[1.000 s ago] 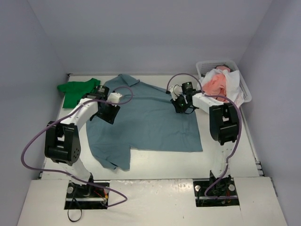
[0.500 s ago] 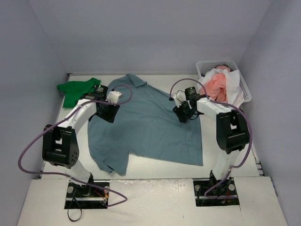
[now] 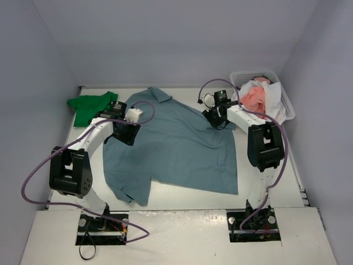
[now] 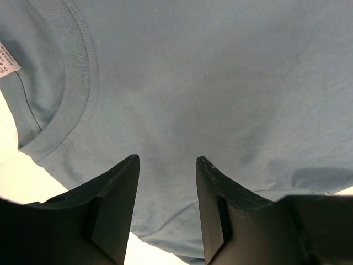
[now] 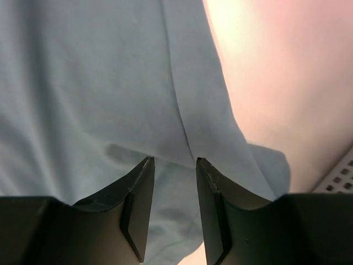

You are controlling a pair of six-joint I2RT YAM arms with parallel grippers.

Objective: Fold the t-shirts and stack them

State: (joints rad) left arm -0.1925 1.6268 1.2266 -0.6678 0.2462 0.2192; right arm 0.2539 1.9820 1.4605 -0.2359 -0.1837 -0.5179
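Blue t-shirt is spread flat mid-tabletop. Left jaws hang open near its collar, right jaws open over its far right edge. Green t-shirt sits far left, with more in the basket.

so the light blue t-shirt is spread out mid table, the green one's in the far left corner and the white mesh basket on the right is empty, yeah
Not empty: the top external view shows the white plastic mesh basket holding salmon pink cloth and white cloth. The light blue t-shirt and bright green t-shirt lie as you say.
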